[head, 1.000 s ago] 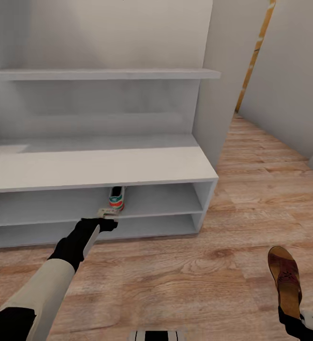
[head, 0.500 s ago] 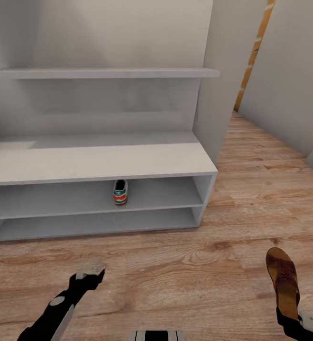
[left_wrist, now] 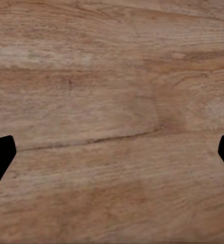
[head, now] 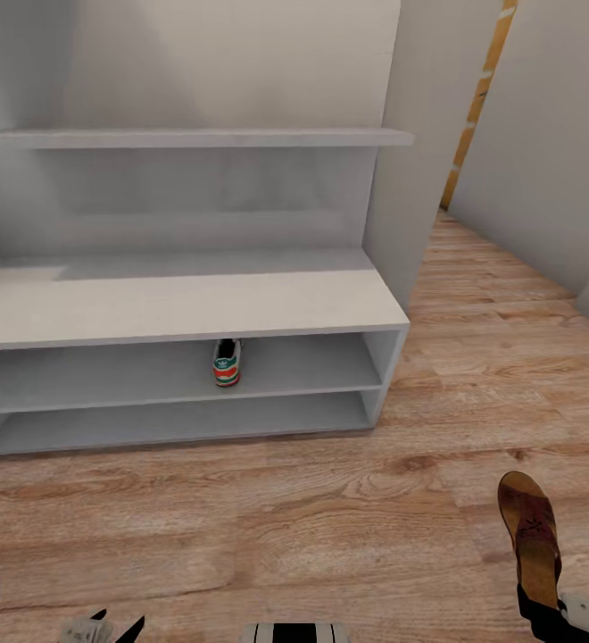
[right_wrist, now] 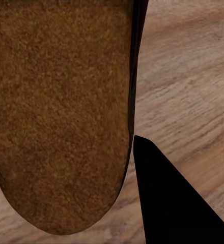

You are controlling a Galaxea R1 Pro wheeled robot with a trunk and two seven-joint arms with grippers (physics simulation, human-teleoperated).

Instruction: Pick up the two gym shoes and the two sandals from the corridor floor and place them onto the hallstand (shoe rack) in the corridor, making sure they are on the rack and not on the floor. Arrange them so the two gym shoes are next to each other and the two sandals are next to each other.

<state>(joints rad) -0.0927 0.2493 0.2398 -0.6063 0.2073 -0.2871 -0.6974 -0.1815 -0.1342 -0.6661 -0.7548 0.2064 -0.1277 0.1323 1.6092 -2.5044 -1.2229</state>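
So one gym shoe [head: 227,361] is already parked on the upper of the two open shelf rows of the hallstand [head: 187,308], heel facing out, roughly mid-width, nothing beside it yet. Right tool [head: 558,612] is at the bottom right corner of the head view w/ a brown sandal [head: 531,536] sticking out in front of it, toe pointing toward the rack. In the right wrist view the sandal's footbed [right_wrist: 61,112] sits right up against one dark finger [right_wrist: 168,198], so I'd say it's clamped on the heel end, though the other finger is barely visible so can't be 100% on the squeeze. Sandal looks like it's above the corridor floor [head: 330,518], not lying on it, but hard to be sure from that angle. Left tool [head: 107,628] is just peeking in at the bottom edge; its wrist view has both fingertips [left_wrist: 0,152] spread far apart w/ only bare planks between, so wide open and empty. Step in hand imo: 1 of 4 items racked, sandal being carried to the rack. Next move needs the right arm to go fwd and slide the sandal onto a shelf row, leaving room next to it for its twin and keeping the slot beside the sneaker free for the 2nd gym shoe. Other sneaker + other sandal aren't in these pics, so they'll need finding after
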